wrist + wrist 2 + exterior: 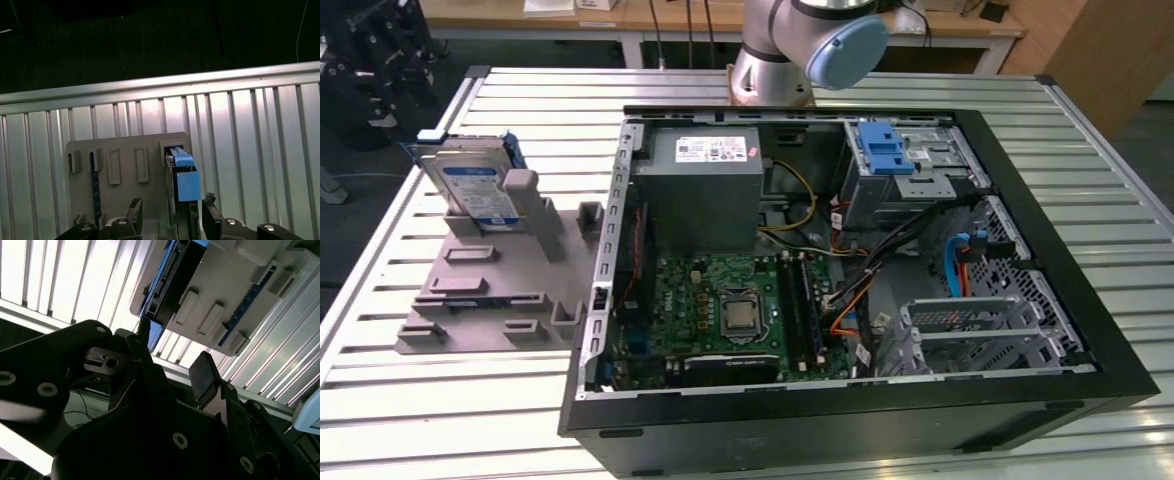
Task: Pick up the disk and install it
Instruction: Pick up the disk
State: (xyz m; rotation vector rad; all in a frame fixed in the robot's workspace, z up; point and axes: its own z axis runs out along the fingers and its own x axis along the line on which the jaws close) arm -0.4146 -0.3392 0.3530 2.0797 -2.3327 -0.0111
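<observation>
In the gray holder [126,150] just ahead of the gripper [171,206], the disk [183,175] stands on its edge facing the gap between the wide-apart fingers [207,202], so going in straight and squeezing both flat sides evenly seems best.

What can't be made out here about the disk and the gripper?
- Exterior view: the lower part of the disk is hidden behind posts of the gray holder.
- Exterior view: the arm is cut off by the picture's edge.
- First wrist view: the gripper is cut off by the edge, and whether its fingers touch the disk cannot be told.
</observation>
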